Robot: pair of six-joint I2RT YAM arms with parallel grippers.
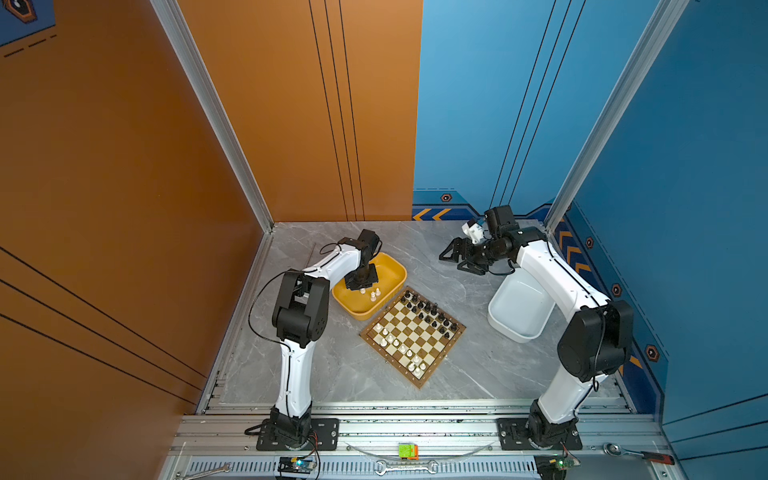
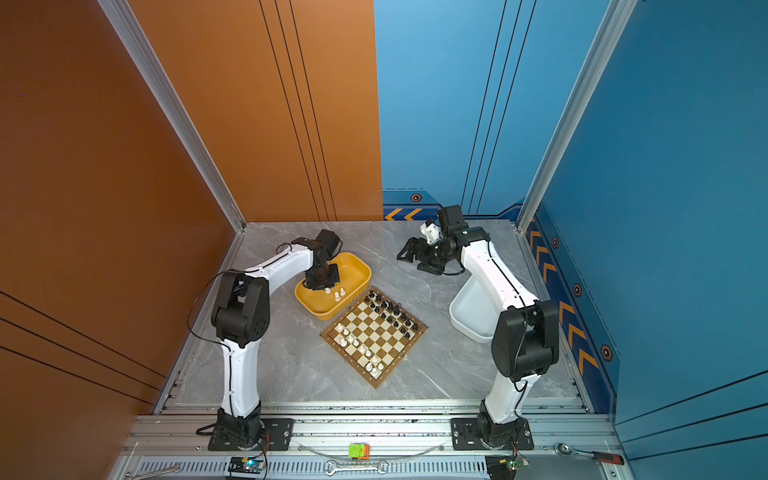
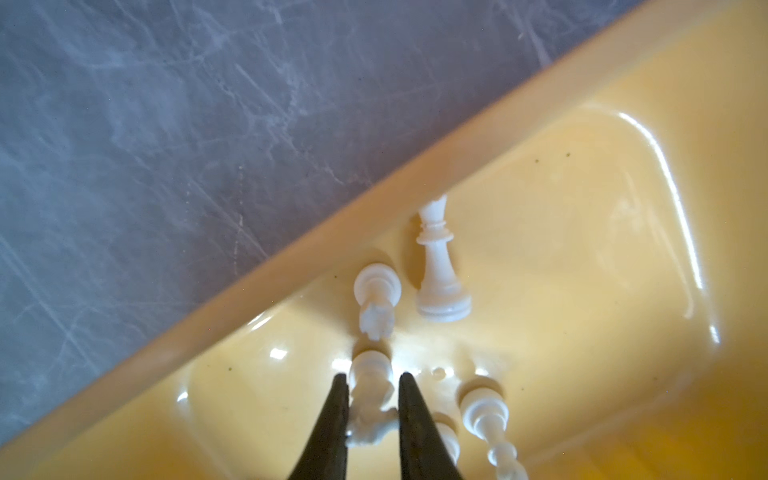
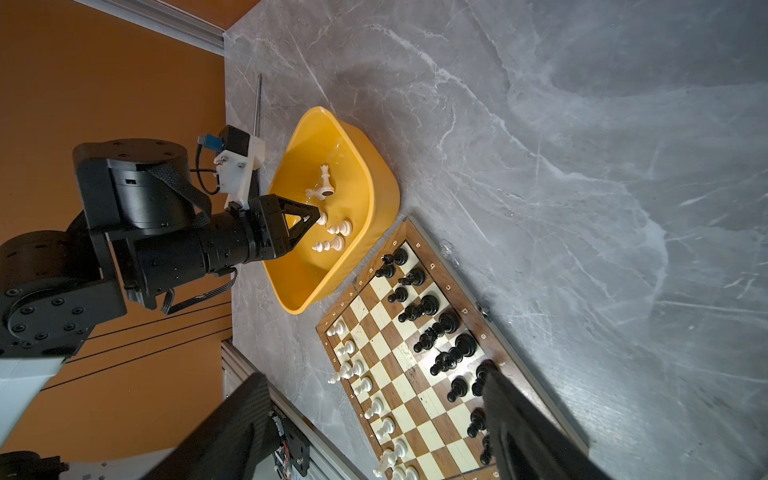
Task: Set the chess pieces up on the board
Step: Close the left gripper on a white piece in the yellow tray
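Left tool (image 3: 371,376) at a white piece (image 3: 370,399) in the tray (image 3: 582,249): grasp step.
Fingers (image 3: 332,424) sit narrow on both its sides; whether they pinch yet I cannot tell. Right tool (image 1: 452,261) spread, idle over the desk (image 1: 332,374). Next: lift, stand it on a free square of the board (image 1: 412,336) beside the tray.

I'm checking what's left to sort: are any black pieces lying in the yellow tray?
No, the yellow tray holds only white pieces; the black pieces stand on the board.
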